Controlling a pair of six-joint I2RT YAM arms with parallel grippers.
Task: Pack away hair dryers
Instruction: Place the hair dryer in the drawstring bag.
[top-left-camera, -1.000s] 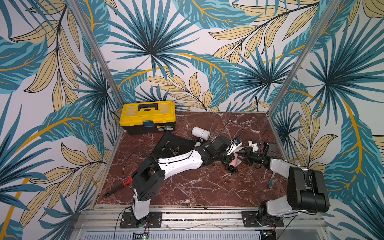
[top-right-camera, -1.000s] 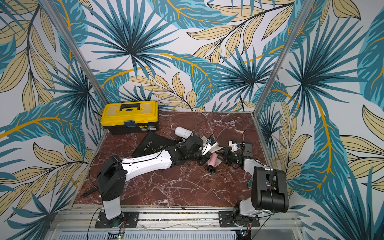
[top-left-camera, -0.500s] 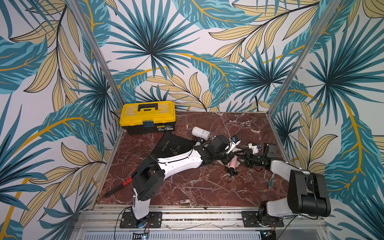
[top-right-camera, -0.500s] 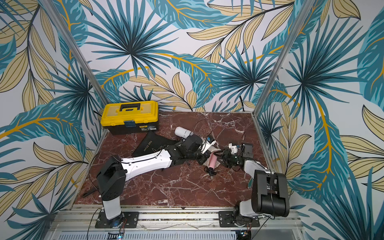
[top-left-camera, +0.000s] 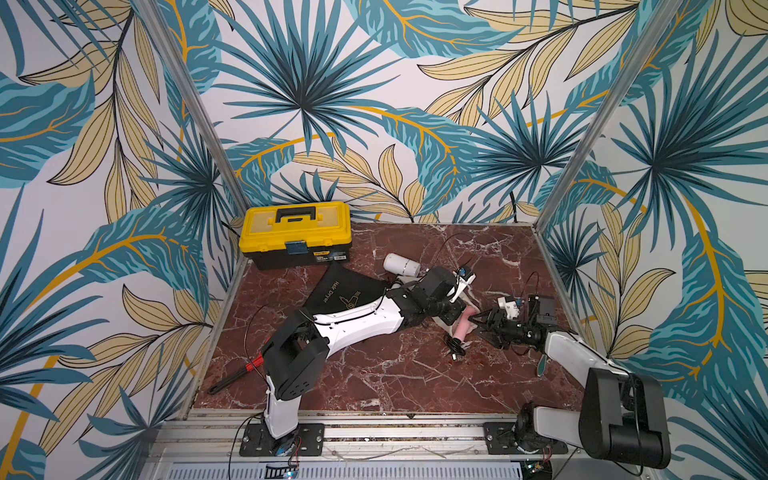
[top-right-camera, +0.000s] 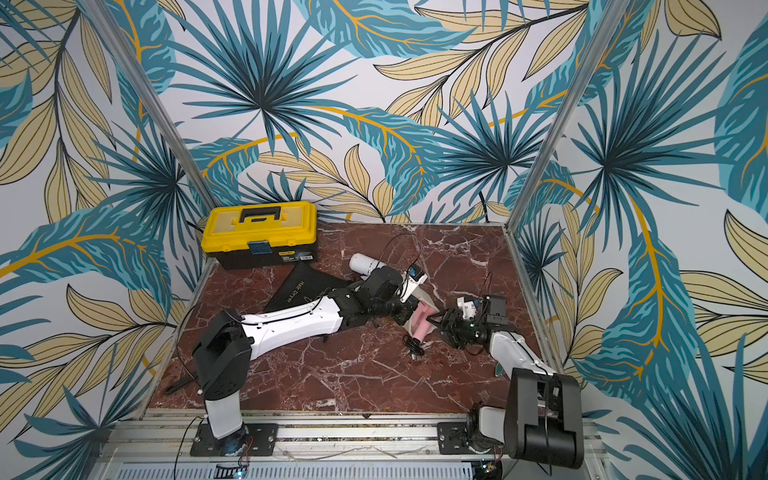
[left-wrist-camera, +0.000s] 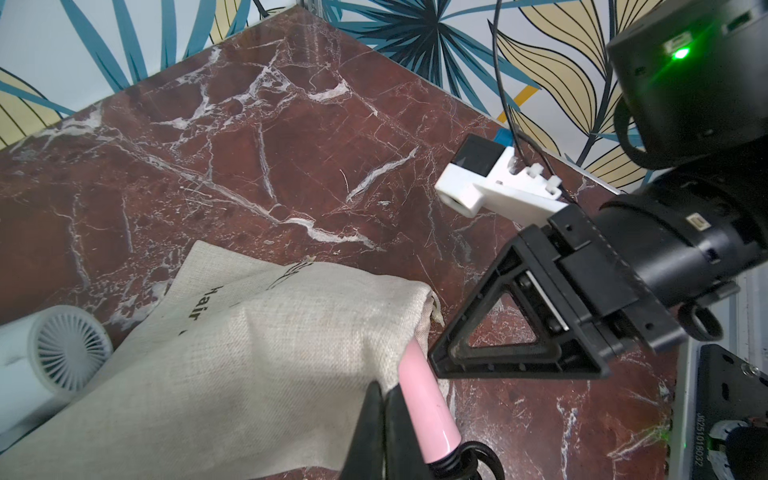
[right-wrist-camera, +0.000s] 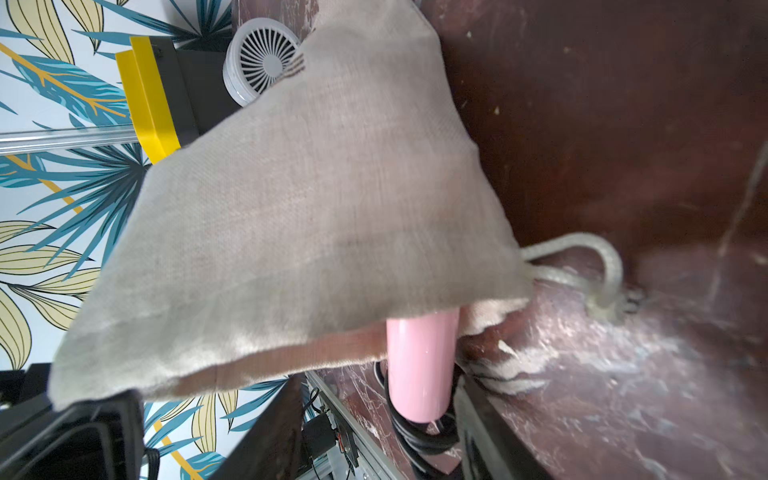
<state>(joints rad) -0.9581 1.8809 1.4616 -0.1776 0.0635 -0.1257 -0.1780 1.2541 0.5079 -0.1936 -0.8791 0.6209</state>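
The left wrist view shows the left gripper (left-wrist-camera: 384, 409) pinching the beige bag (left-wrist-camera: 249, 353), while the right gripper (top-left-camera: 478, 326) gapes.

Palm-leaf wallpaper (top-left-camera: 299, 104) surrounds a red marble tabletop (top-left-camera: 395, 374).

We see red-brown marble tabletop (top-left-camera: 374, 374), white veins. Back-left corner: yellow toolbox (top-left-camera: 296, 232), lid shut. Just in front: black bag (top-left-camera: 340, 291), flat, gold "Hair Dryer" print. White dryer (top-left-camera: 401, 264) on its side nr bag's far edge. Beige bag (left-wrist-camera: 249, 353) beside it, pink dryer (top-left-camera: 462, 326) handle poking from mouth. Black cord coil (top-left-camera: 455, 347) on marble at handle end. Left edge: red-black tool (top-left-camera: 237, 374). Right side: small green obj (top-left-camera: 541, 366), we can't ID.
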